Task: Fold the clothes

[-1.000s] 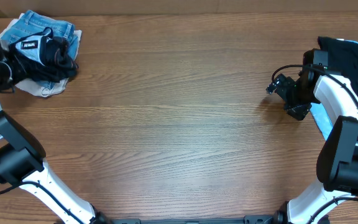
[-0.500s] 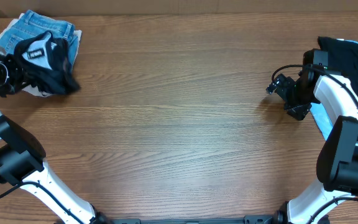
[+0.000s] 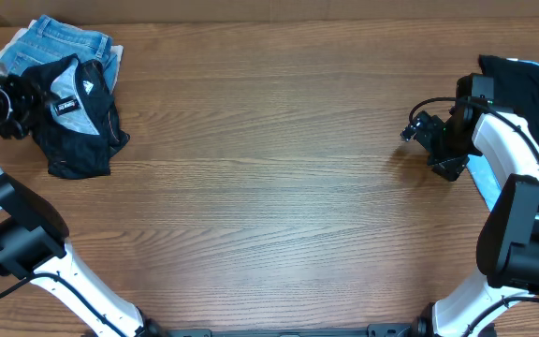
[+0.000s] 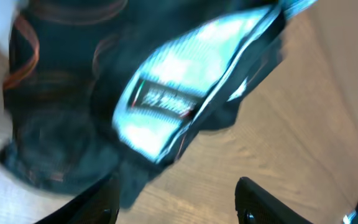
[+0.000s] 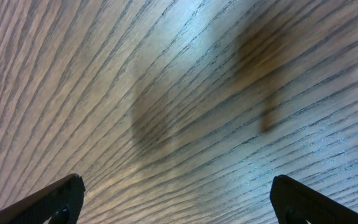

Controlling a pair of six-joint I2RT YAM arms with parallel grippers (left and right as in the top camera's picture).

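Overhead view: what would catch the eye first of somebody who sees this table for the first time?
The crumpled black jersey with its pale inner patch stands out first, at the far left of the wooden table, beside the blue jeans. The left gripper hangs open next to it. At the right edge, the right gripper is open over bare wood, near a dark garment.
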